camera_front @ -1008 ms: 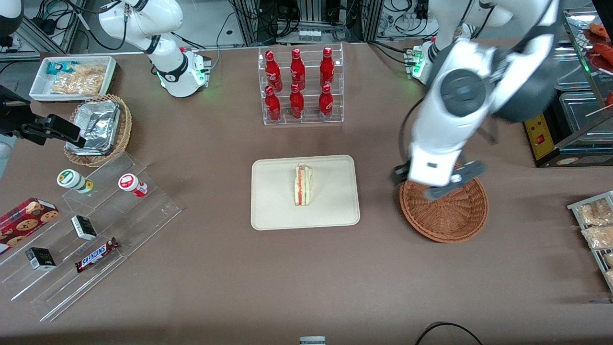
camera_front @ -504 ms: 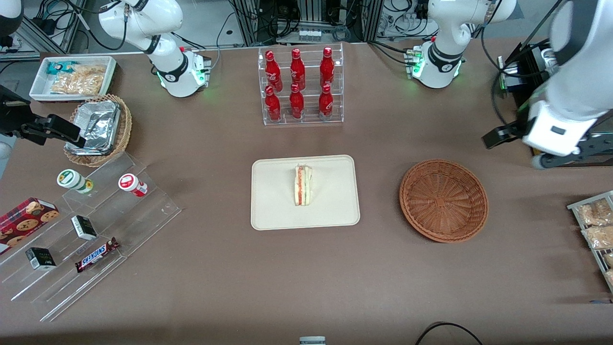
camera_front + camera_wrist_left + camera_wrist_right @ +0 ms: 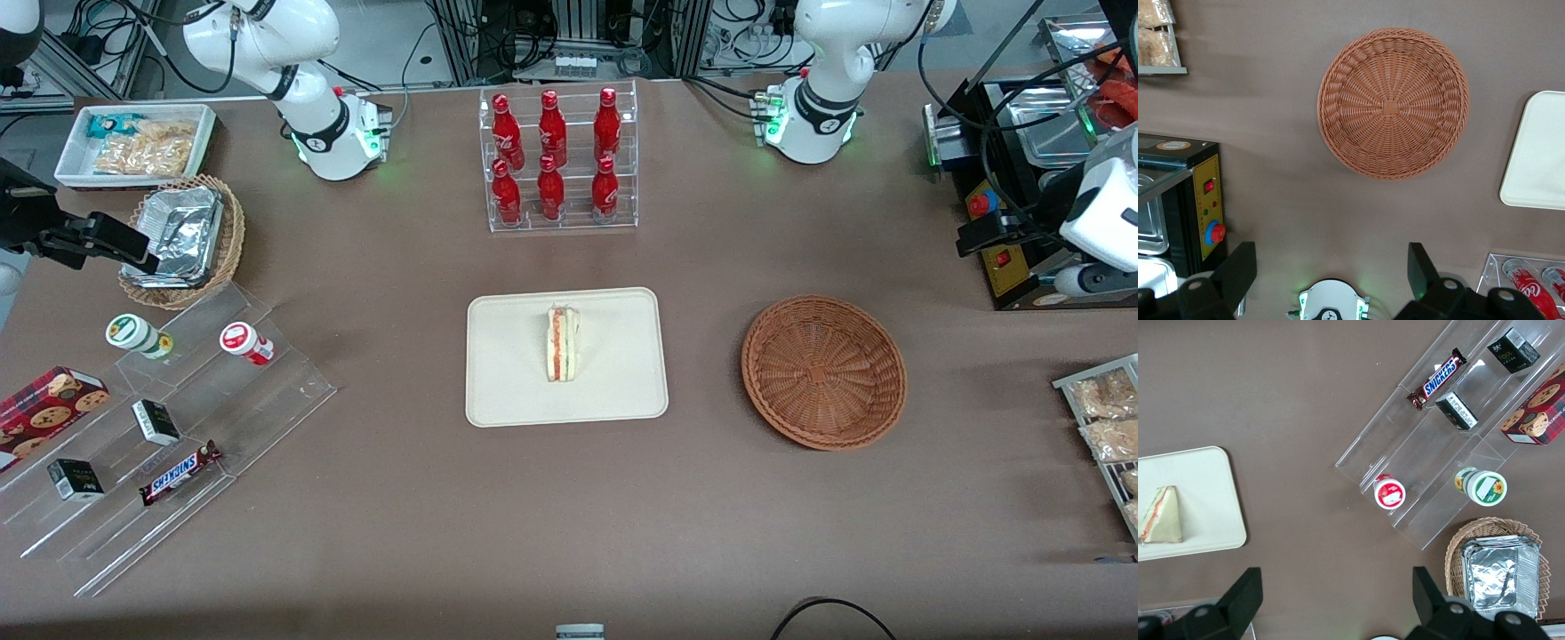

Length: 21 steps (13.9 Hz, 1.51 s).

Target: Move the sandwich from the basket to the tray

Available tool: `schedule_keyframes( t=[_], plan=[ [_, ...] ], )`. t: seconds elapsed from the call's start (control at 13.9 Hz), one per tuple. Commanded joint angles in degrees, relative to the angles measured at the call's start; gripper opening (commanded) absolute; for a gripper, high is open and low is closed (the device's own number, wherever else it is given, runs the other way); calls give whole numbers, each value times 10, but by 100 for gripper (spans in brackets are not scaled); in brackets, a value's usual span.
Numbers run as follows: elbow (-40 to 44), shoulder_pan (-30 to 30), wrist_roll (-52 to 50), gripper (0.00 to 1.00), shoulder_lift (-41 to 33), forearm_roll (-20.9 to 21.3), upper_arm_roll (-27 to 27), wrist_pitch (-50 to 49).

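The sandwich (image 3: 563,344) lies on the tray (image 3: 507,391). The basket (image 3: 824,372) holds nothing. The tool (image 3: 1331,277) hangs wide open, high above the surface (image 3: 622,516).

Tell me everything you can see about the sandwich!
The sandwich is a small triangle wedge of white bread. Along its cut edge run stripes of red-orange and green filling. It lies near the middle of the cream tray, touching nothing else. The round brown wicker basket beside the tray has nothing in it. The left gripper is open and raised high near the working arm's end of the table, well away from the sandwich.
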Motion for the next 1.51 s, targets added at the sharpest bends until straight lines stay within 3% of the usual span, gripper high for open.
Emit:
schedule_keyframes(
  t=[0.0, 0.29, 0.58, 0.86, 1.44],
  plan=[
    [6, 4, 13, 100, 0, -5, -8, 1],
    [17, 0, 16, 100, 6, -8, -11, 14],
    [16, 7, 114, 100, -1, -6, -8, 18],
    [-47, 8, 94, 100, -52, -5, -8, 39],
    [-90, 8, 58, 100, -92, -3, -8, 66]
  ],
)
